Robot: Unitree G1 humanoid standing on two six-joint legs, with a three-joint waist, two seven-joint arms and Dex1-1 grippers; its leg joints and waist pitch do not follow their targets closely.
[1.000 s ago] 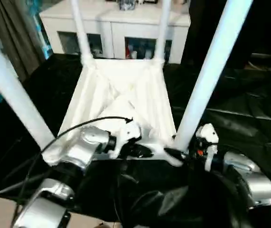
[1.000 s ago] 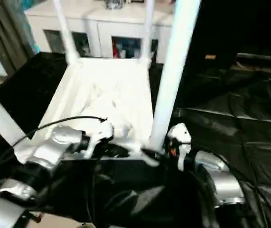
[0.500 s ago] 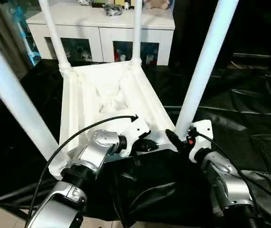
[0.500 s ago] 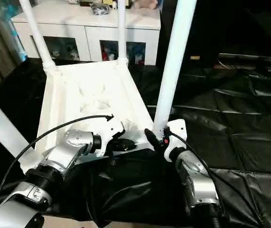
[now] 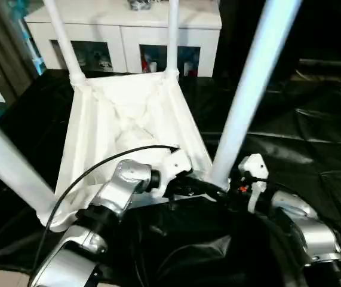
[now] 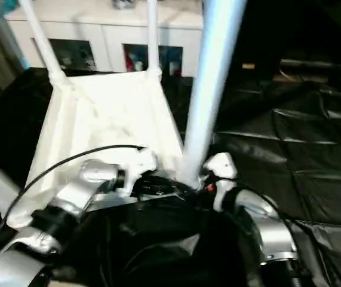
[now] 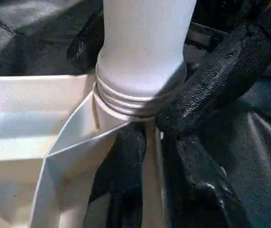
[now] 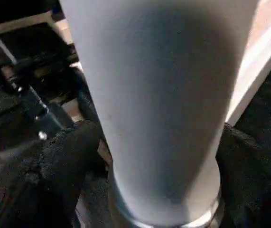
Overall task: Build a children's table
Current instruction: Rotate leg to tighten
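Observation:
The children's table (image 5: pixel 128 119) lies upside down on the black cover, its white legs pointing up. My left gripper (image 5: pixel 195 189) is at the near right corner. In the left wrist view its fingers (image 7: pixel 126 190) are shut on the rim wall just below the corner socket (image 7: pixel 140 99). My right gripper (image 5: pixel 221 190) stands open around the base of the near right leg (image 5: pixel 248 89). In the right wrist view that leg (image 8: pixel 159 95) rises between the two black fingers (image 8: pixel 69 156). One right finger (image 7: pixel 211 90) stands on each side of the leg's base.
The big work table's black cover (image 5: pixel 313 119) spreads wrinkled to the right and front. A white cabinet (image 5: pixel 128 24) stands behind it, and a curtain (image 5: pixel 3 48) hangs at the far left. My left arm's black cable (image 5: pixel 98 167) arcs over the tabletop's near edge.
The head camera has swung and tilted, shifting the whole picture. Both grippers stay at the near right corner. The right gripper's fingers now reach around the leg's base.

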